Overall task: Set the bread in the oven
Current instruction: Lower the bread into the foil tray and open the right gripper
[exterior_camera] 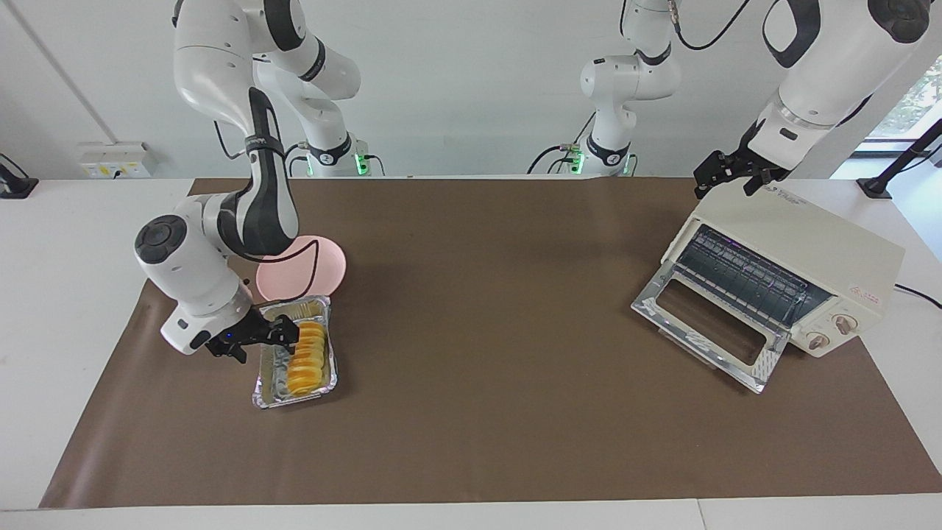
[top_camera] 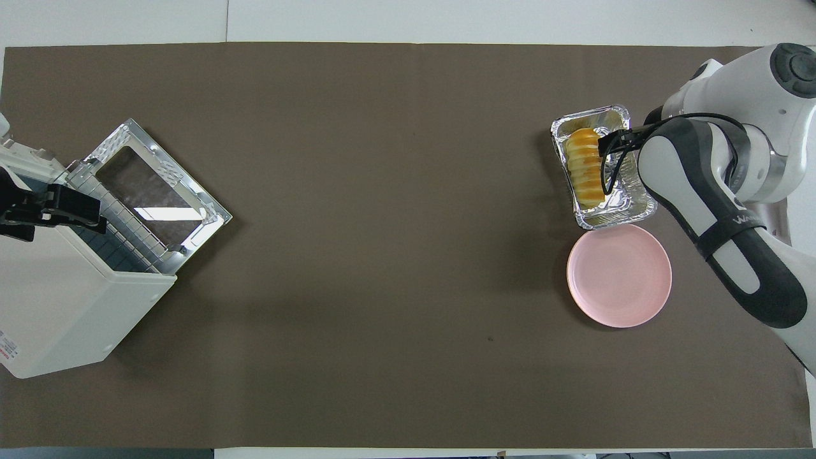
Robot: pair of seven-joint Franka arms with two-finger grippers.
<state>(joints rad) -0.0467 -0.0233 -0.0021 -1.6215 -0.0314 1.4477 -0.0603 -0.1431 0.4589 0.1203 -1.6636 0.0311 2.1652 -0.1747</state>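
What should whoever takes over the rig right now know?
Right pincer: low over the foil tray, beside the bread. It is open and holds nothing.
Left pincer: at the top of the oven, waiting.
The bread lies in the tray beside the pink plate, at the right arm's end of the table.
Done: oven door is down.
Left: lift the bread, carry it across and set it in the oven.

Oven [top_camera: 76, 299] cut off at overhead frame edge; left gripper [top_camera: 51, 210] covers part of its top. Right arm hides foil tray [top_camera: 590, 118] edge toward its end. Both grippers open; knob markings too small.
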